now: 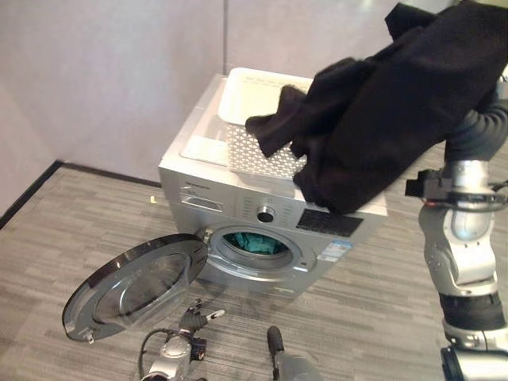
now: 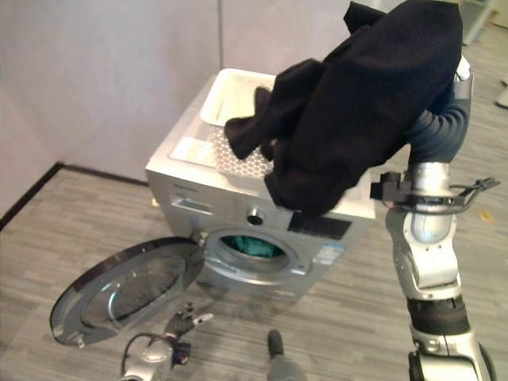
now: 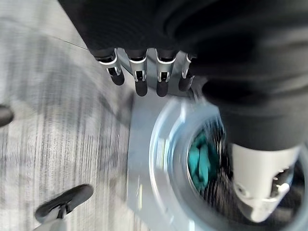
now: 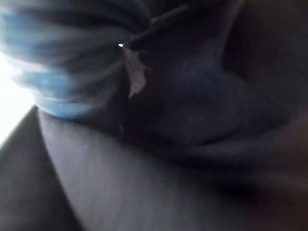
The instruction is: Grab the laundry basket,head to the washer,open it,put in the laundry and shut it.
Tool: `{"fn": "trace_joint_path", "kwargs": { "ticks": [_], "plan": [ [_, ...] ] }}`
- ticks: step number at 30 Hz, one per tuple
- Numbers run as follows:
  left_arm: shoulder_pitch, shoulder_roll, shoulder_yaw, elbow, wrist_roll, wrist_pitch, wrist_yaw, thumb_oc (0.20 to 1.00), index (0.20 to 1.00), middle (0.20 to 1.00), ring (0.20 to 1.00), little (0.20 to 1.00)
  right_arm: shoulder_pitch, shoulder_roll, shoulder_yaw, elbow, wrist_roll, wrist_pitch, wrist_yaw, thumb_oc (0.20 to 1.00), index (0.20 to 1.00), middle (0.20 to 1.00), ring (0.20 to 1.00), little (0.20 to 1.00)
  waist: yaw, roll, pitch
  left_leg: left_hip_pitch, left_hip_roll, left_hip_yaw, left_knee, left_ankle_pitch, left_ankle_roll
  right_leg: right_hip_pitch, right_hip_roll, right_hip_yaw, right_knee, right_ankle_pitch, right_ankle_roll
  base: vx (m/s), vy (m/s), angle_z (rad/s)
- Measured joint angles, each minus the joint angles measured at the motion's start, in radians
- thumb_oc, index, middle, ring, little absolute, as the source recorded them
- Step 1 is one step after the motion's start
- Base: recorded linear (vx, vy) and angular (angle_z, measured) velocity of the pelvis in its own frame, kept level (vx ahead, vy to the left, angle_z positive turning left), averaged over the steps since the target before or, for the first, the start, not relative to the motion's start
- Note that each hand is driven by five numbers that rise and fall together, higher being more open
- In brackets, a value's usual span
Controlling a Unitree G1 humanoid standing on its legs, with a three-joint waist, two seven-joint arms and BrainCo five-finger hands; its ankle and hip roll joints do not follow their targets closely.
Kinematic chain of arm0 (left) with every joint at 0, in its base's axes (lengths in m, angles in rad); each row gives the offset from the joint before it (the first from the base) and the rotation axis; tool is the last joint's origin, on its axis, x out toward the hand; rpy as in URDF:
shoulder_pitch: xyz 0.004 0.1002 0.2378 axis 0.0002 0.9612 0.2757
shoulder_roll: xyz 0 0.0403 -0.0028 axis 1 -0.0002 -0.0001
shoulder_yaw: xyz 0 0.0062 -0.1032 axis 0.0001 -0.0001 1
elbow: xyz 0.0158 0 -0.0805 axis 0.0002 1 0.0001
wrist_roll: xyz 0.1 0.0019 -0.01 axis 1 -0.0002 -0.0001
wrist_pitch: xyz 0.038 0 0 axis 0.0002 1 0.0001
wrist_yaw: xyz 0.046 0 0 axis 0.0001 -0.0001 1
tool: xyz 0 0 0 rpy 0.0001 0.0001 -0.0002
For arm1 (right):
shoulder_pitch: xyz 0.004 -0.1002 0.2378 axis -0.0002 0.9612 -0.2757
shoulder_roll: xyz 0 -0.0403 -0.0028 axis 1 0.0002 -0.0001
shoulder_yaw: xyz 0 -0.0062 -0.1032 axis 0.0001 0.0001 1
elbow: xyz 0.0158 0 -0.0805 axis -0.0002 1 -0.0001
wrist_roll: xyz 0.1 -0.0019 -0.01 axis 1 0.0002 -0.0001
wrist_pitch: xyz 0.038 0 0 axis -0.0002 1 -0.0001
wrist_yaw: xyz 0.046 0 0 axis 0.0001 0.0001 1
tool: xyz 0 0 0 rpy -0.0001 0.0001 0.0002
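White laundry basket [image 1: 262, 119] standing on top of the silver washer [image 1: 238, 210], toward the back of the lid. Washer door [image 1: 135, 286] swung fully open to the robot's left, hanging low over the grey plank floor [image 1: 63, 230]. Inside the round drum opening [image 1: 254, 244] — a teal piece of cloth [image 3: 203, 161] already lying, seen also from the left wrist.

Large black garment [image 2: 365, 111] lifted high over the washer's right side, draped over the raised right arm; one loose end of it hanging down across the basket's front wall and rim. Right hand covered completely by this garment, so cannot tell how its fingers stand; right wrist view dark with the same black fabric.

Left hand [image 3: 144, 72] hovering just in front of the drum opening — fingers straight and apart in a row, holding nothing, pointing toward the washer front.
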Motion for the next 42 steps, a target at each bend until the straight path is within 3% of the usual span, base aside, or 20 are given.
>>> {"fn": "trace_joint_path", "kwargs": {
  "ticks": [1, 2, 3, 5, 6, 9, 11, 12, 13, 14, 16, 17, 22, 27, 31, 37, 40, 42],
  "plan": [
    [0.012, -0.008, 0.001, -0.001, 0.014, 0.001, 0.001, 1.0, 1.0, 1.0, 1.0, 1.0, 0.0, 0.001, -0.002, -0.026, 0.0, -0.007, 0.0, 0.2, 0.2, 0.2, 0.2, 0.2, 0.019, 0.02, -0.002, 0.005, 0.019, 0.017, -0.019, 0.013, -0.003, -0.009, -0.002, -0.03, 0.066, -0.077, -0.031, -0.12, -0.027, -0.45],
    [0.031, -0.01, 0.001, -0.001, 0.019, 0.002, 0.0, 1.0, 1.0, 1.0, 1.0, 1.0, 0.0, 0.011, -0.003, -0.056, 0.0, -0.013, 0.003, 0.2, 0.2, 0.2, 0.2, 0.2, 0.037, 0.047, -0.003, 0.005, 0.048, 0.031, -0.042, 0.038, -0.017, -0.005, -0.002, -0.031, 0.122, -0.124, -0.022, -0.1, -0.056, -0.47],
    [0.046, -0.006, 0.0, -0.004, 0.019, 0.002, 0.001, 1.0, 1.0, 1.0, 1.0, 1.0, 0.0, 0.014, -0.004, -0.083, 0.0, -0.023, 0.008, 0.2, 0.2, 0.2, 0.2, 0.2, 0.044, 0.059, -0.008, 0.004, 0.067, 0.027, -0.056, 0.05, -0.026, 0.01, -0.002, -0.036, 0.129, -0.132, -0.005, -0.04, -0.033, -0.29],
    [0.06, 0.015, 0.004, -0.002, 0.019, 0.003, 0.0, 1.0, 1.0, 1.0, 1.0, 1.0, 0.002, 0.027, -0.015, -0.111, -0.001, -0.026, 0.015, 0.2, 0.2, 0.2, 0.2, 0.2, 0.063, 0.04, -0.013, 0.003, 0.06, 0.028, -0.074, 0.064, -0.044, 0.076, -0.035, -0.029, 0.098, -0.084, 0.001, -0.04, -0.048, -0.14],
    [0.065, 0.028, 0.017, -0.004, 0.018, 0.004, 0.0, 1.0, 1.0, 1.0, 1.0, 1.0, -0.003, 0.053, -0.018, -0.119, 0.0, -0.029, 0.016, 0.2, 0.2, 0.2, 0.2, 0.2, 0.084, 0.033, -0.012, 0.004, 0.061, 0.044, -0.09, 0.08, -0.058, 0.075, -0.025, -0.027, 0.07, -0.084, -0.001, -0.04, -0.071, -0.19],
    [0.087, 0.024, 0.046, -0.006, 0.018, 0.004, -0.003, 1.0, 1.0, 1.0, 1.0, 1.0, -0.003, 0.09, -0.017, -0.112, 0.002, -0.029, 0.019, 0.2, 0.2, 0.2, 0.2, 0.2, 0.09, 0.029, -0.01, 0.005, 0.054, 0.062, -0.118, 0.081, -0.052, 0.073, -0.018, -0.026, 0.019, -0.067, -0.005, -0.07, -0.117, -0.51],
    [0.104, 0.021, 0.099, -0.016, 0.017, 0.004, -0.004, 1.0, 1.0, 1.0, 1.0, 1.0, 0.005, 0.102, -0.001, -0.102, 0.001, -0.033, 0.041, 0.2, 0.2, 0.2, 0.2, 0.2, 0.1, 0.025, -0.009, -0.011, 0.075, 0.12, -0.116, 0.086, -0.041, 0.063, -0.012, -0.047, -0.059, 0.003, 0.011, -0.06, -0.124, -0.69],
    [0.108, 0.014, 0.116, -0.02, 0.016, 0.004, -0.004, 1.0, 1.0, 1.0, 1.0, 1.0, 0.022, 0.101, 0.007, -0.098, 0.001, -0.032, 0.05, 0.2, 0.2, 0.2, 0.2, 0.2, 0.099, 0.03, -0.006, -0.012, 0.088, 0.127, -0.117, 0.091, -0.047, 0.056, -0.011, -0.087, -0.014, -0.049, -0.003, -0.05, -0.121, -0.22],
    [0.116, 0.018, 0.128, -0.028, 0.016, 0.004, -0.004, 1.0, 1.0, 1.0, 1.0, 1.0, 0.045, 0.098, 0.009, -0.097, 0.001, -0.024, 0.061, 0.2, 0.2, 0.2, 0.2, 0.2, 0.1, 0.034, -0.008, -0.012, 0.101, 0.125, -0.116, 0.097, -0.05, 0.057, -0.011, -0.123, 0.07, -0.127, -0.045, -0.13, -0.298, -0.06],
    [0.135, 0.039, 0.141, -0.057, 0.015, 0.003, -0.004, 1.0, 1.0, 1.0, 1.0, 1.0, 0.1, 0.101, 0.033, -0.101, 0.001, -0.025, 0.084, 0.2, 0.2, 0.2, 0.2, 0.2, 0.123, 0.036, -0.023, -0.012, 0.12, 0.128, -0.108, 0.115, -0.072, 0.079, -0.016, -0.162, 0.175, -0.243, -0.019, -0.11, -0.244, -0.02],
    [0.163, 0.084, 0.148, -0.108, 0.016, 0.004, 0.0, 1.0, 1.0, 1.0, 1.0, 1.0, 0.144, 0.11, 0.095, -0.101, 0.004, -0.012, 0.115, 0.2, 0.2, 0.2, 0.2, 0.2, 0.155, -0.001, -0.039, -0.019, 0.125, 0.133, -0.105, 0.127, -0.09, 0.112, -0.017, -0.167, 0.126, -0.281, 0.009, -0.09, -0.229, -0.14],
    [0.176, 0.109, 0.134, -0.168, 0.02, 0.004, 0.0, 1.0, 1.0, 1.0, 1.0, 1.0, 0.151, 0.102, 0.149, -0.092, 0.003, 0.005, 0.161, 0.2, 0.2, 0.2, 0.2, 0.2, 0.166, -0.016, -0.043, -0.034, 0.124, 0.133, -0.108, 0.139, -0.109, 0.141, 0.004, -0.172, 0.042, -0.279, -0.011, -0.07, -0.207, -0.06],
    [0.185, 0.153, 0.026, -0.459, 0.074, -0.019, -0.022, 1.0, 1.0, 1.0, 1.0, 1.0, 0.235, 0.051, 0.221, -0.061, 0.025, 0.065, 0.265, 0.2, 0.2, 0.2, 0.2, 0.2, 0.175, 0.026, -0.032, -0.049, 0.154, 0.111, -0.128, 0.178, -0.126, 0.193, 0.064, -0.195, -0.093, -0.199, -0.034, -0.08, -0.154, 0.06],
    [0.116, 0.362, -0.01, -0.88, -0.095, -0.063, -0.2, 1.0, 1.0, 1.0, 1.0, 1.0, 0.296, 0.043, 0.34, -0.026, 0.13, 0.126, 0.396, 0.2, 0.2, 0.2, 0.2, 0.2, 0.163, 0.003, -0.03, -0.041, 0.156, 0.111, -0.159, 0.2, -0.138, 0.189, 0.067, -0.194, -0.101, -0.192, -0.034, -0.03, -0.089, 0.0],
    [-0.036, 0.409, -0.076, -0.895, -0.074, -0.064, -0.228, 1.0, 1.0, 1.0, 1.0, 1.0, 0.402, 0.041, 0.358, -0.024, 0.129, 0.165, 0.457, 0.2, 0.2, 0.2, 0.2, 0.2, 0.165, 0.003, -0.031, -0.057, 0.145, 0.081, -0.16, 0.214, -0.136, 0.191, 0.06, -0.22, -0.098, -0.192, -0.033, -0.06, -0.064, 0.2],
    [-0.092, 0.341, -0.197, -0.852, -0.106, -0.031, -0.25, 1.0, 1.0, 1.0, 1.0, 1.0, 0.42, 0.041, 0.354, -0.026, 0.13, 0.177, 0.466, 0.2, 0.2, 0.2, 0.2, 0.2, 0.134, 0.02, -0.019, -0.075, 0.139, 0.053, -0.159, 0.224, -0.135, 0.192, 0.056, -0.246, -0.101, -0.19, -0.03, -0.07, -0.041, 0.15],
    [-0.105, 0.335, -0.237, -0.855, -0.191, -0.006, -0.29, 1.0, 1.0, 1.0, 1.0, 1.0, 0.411, 0.04, 0.35, -0.026, 0.129, 0.177, 0.451, 0.2, 0.2, 0.2, 0.2, 0.2, 0.132, 0.059, 0.01, -0.081, 0.139, 0.051, -0.158, 0.227, -0.134, 0.187, 0.056, -0.246, -0.101, -0.189, -0.031, -0.05, 0.023, 0.01],
    [-0.112, 0.413, -0.302, -0.907, -0.252, 0.014, -0.326, 1.0, 1.0, 1.0, 1.0, 1.0, 0.391, 0.041, 0.339, -0.015, 0.12, 0.178, 0.427, 0.2, 0.2, 0.2, 0.2, 0.2, 0.123, 0.086, 0.027, -0.078, 0.136, 0.054, -0.167, 0.229, -0.132, 0.186, 0.054, -0.244, -0.101, -0.188, -0.031, 0.0, 0.0, 0.0]
  ]
}}
